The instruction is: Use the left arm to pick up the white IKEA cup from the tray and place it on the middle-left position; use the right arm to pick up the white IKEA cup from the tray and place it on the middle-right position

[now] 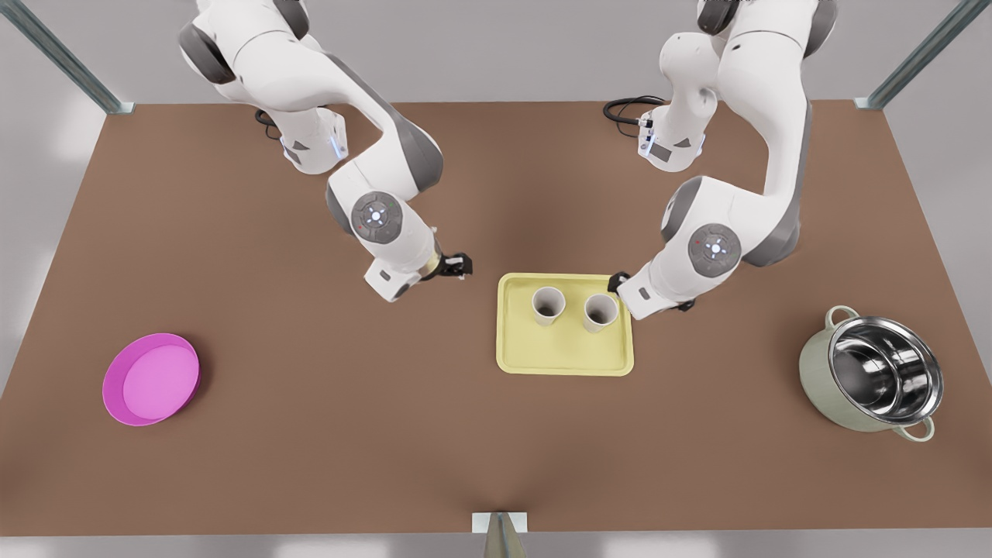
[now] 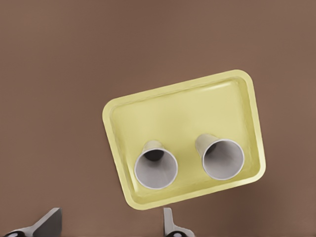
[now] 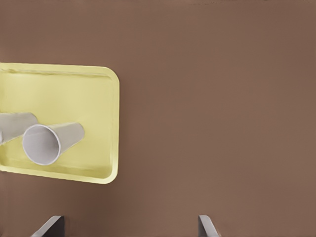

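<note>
Two white cups stand upright side by side on the pale yellow tray (image 1: 566,358) at the table's middle: one cup (image 1: 548,304) toward the front view's left, the other cup (image 1: 601,311) toward its right. My left gripper (image 1: 459,265) hovers over bare table just off the tray's left-back corner, open and holding nothing. Its wrist view looks down on the tray (image 2: 187,108) and both cups (image 2: 156,168) (image 2: 223,158), beyond its fingertips (image 2: 49,222). My right gripper (image 1: 618,282) hangs at the tray's right-back corner, open and holding nothing. Its view shows the nearer cup (image 3: 47,142) and the tray rim (image 3: 114,123).
A magenta-pink bowl (image 1: 151,378) sits at the front view's left. A pale green pot with a steel inside (image 1: 872,378) stands at the right. Brown tabletop (image 1: 349,372) stretches on both sides of the tray. A metal post (image 1: 500,535) stands at the front edge.
</note>
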Tool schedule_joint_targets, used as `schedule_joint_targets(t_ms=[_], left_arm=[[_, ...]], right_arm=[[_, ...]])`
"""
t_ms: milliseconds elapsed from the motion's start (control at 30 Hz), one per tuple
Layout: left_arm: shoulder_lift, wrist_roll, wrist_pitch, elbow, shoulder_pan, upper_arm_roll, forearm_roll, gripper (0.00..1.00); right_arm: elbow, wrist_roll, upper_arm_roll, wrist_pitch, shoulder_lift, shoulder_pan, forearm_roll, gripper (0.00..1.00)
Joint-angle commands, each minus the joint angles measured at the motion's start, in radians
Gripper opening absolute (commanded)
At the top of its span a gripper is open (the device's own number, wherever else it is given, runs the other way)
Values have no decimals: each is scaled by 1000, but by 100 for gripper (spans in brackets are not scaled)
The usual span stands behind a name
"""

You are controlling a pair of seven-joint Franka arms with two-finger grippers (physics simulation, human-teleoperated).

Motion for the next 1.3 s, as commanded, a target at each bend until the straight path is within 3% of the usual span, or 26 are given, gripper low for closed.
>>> schedule_joint_targets(t_ms=[0,333,467,1267], left_arm=[[32,-213,76,0,-4,0,-3,100],[83,-204,230,-85,-24,2,11,100],[133,-198,285,-94,-6,6,56,100],[276,-191,443,-91,11,9,54,100]], right_arm=[[84,390,3,153,63,41,10,100],[118,387,-38,323,281,245,-15,100],[156,388,-75,323,307,253,-12,100],[154,399,-92,483,460,318,-13,98]])
